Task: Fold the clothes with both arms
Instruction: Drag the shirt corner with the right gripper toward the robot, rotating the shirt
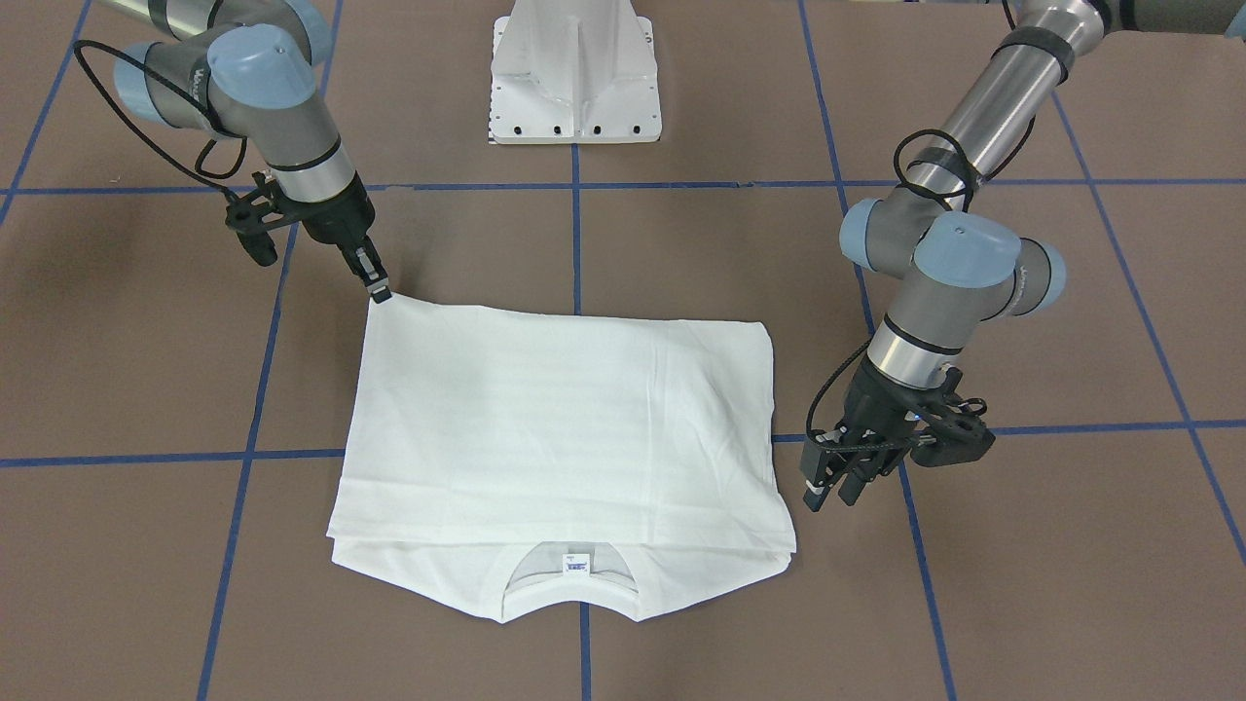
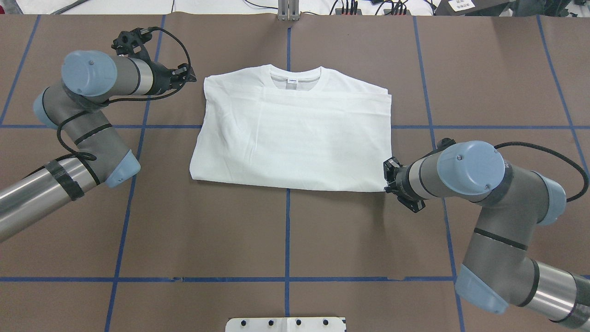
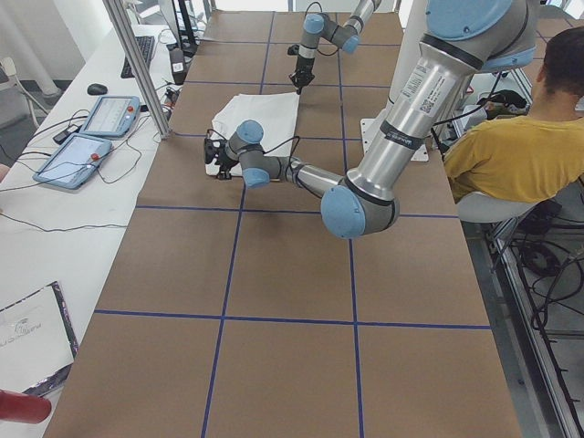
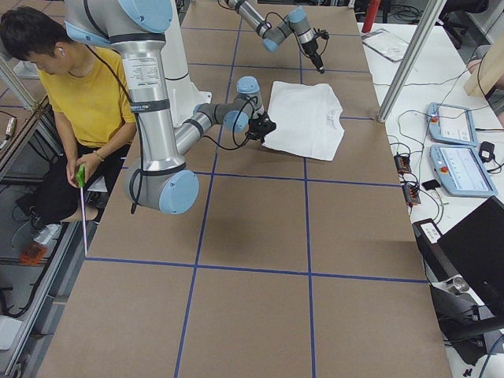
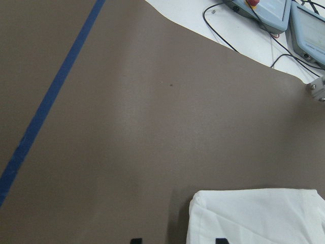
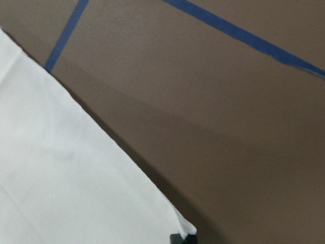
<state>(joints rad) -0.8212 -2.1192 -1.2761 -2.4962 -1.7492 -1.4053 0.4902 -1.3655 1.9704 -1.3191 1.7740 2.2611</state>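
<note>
A white T-shirt [image 1: 555, 409], folded into a rectangle, lies flat at the middle of the table [image 1: 681, 253], collar [image 1: 574, 574] away from the robot. The right gripper [image 1: 378, 284] pinches a hem corner, probably to drag the shirt toward the robot and turn it. The left gripper [image 1: 829, 492] (fingers spread apart) hovers just beside the diagonally opposite shoulder corner, not yet gripping.

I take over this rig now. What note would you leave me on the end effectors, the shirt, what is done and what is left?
Right end effector: shut on the shirt's near right corner.
Left end effector: open, holding nothing, beside the shirt near the collar.
Done: the shirt lies flat on the table, folded into a rectangle, collar showing.
Left: probably release that corner, perhaps one more fold.
</note>
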